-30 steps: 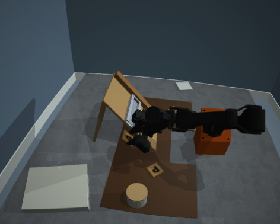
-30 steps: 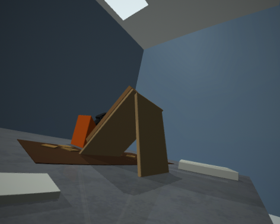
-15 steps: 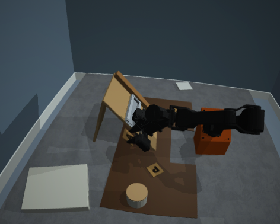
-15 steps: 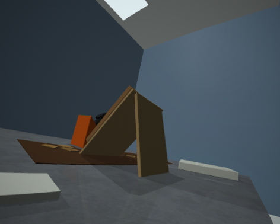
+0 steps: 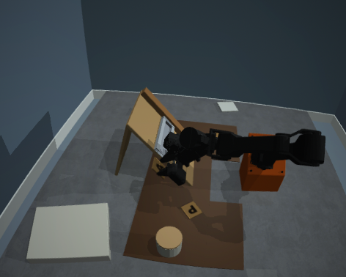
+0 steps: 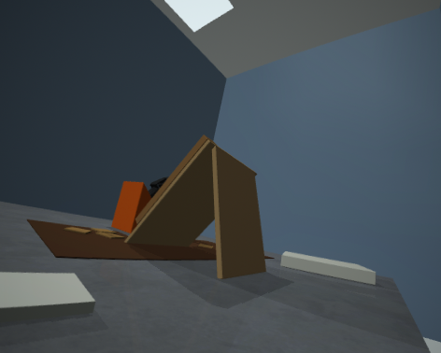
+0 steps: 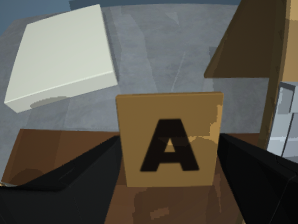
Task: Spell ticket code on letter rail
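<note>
Beside the board (image 5: 144,121), gripper (image 7: 169,156) clamped on tile A (image 7: 169,139)

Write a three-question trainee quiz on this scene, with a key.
1. Which letter is on the tile between the gripper fingers?
2. True or false: the P tile lies on the brown mat.
3. What stands nearest the mat's front edge: (a) round canister, (b) orange pedestal, (c) wooden board?

Key: 1. A. 2. True. 3. a.
</note>
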Controlling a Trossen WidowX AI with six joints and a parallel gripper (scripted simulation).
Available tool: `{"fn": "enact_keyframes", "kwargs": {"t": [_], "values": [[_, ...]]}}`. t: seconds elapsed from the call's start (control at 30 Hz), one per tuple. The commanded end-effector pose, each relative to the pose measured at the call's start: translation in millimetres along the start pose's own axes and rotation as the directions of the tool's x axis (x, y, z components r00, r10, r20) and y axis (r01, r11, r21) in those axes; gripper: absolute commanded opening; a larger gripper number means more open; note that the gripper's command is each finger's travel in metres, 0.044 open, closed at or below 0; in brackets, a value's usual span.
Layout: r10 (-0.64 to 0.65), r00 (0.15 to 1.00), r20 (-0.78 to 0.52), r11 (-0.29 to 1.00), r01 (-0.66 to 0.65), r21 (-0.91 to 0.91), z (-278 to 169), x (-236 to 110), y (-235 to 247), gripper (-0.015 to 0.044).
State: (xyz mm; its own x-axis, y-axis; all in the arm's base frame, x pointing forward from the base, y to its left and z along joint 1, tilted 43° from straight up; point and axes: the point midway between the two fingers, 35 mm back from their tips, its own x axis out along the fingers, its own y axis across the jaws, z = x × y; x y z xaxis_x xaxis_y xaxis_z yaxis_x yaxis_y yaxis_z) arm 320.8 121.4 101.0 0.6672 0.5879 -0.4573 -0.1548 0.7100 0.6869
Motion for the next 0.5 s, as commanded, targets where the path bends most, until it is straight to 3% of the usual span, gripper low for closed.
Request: {"fn": "enact_keyframes", "kwargs": {"t": [0.0, 0.47], "values": [[-0.001, 1.0, -0.009, 1.0, 0.001, -0.001, -2.7, 1.0, -4.4, 0.0], [-0.002, 1.0, -0.009, 1.0, 0.002, -0.001, -2.7, 1.0, -11.5, 0.0]]}}
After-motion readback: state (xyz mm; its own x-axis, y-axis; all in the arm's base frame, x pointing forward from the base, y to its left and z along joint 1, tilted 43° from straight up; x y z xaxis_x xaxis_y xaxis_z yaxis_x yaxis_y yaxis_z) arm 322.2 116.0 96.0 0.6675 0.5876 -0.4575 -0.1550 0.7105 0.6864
